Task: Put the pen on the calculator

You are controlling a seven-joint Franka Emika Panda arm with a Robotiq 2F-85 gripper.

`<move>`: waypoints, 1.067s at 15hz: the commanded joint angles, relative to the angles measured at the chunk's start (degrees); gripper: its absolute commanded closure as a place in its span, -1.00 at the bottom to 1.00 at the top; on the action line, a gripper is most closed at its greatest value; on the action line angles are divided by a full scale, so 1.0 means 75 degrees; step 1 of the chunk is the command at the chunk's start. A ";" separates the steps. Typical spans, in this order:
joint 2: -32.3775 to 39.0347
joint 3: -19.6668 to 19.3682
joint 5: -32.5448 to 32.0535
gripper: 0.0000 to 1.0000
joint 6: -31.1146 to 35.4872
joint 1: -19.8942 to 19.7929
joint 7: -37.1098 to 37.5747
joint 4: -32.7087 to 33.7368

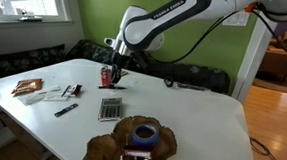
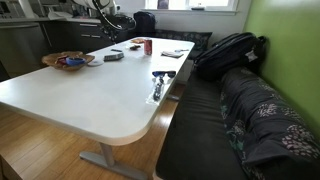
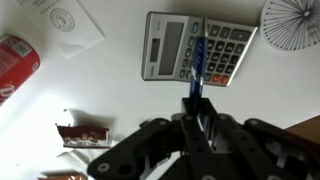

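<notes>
Currently one pen clamped between fingers, tip over one calculator; one red can apart.

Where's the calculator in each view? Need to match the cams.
Exterior view: the calculator is mid-table, just below the red can in the picture.
Exterior view: a small dark slab at the table's far end, left of the red can.
Wrist view: top centre, crossed by the pen that the hand grips.
Shared landmark: the red can, at the left edge in the wrist view.
</notes>
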 commanded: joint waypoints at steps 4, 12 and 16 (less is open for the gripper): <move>0.1327 -0.1208 -0.0026 0.94 -0.2882 0.1351 0.2535 0.2865; 0.2697 -0.1573 0.0225 0.94 -0.3282 0.1577 0.2879 0.4670; 0.3070 -0.1342 0.0178 0.94 -0.2642 0.1523 0.2109 0.5010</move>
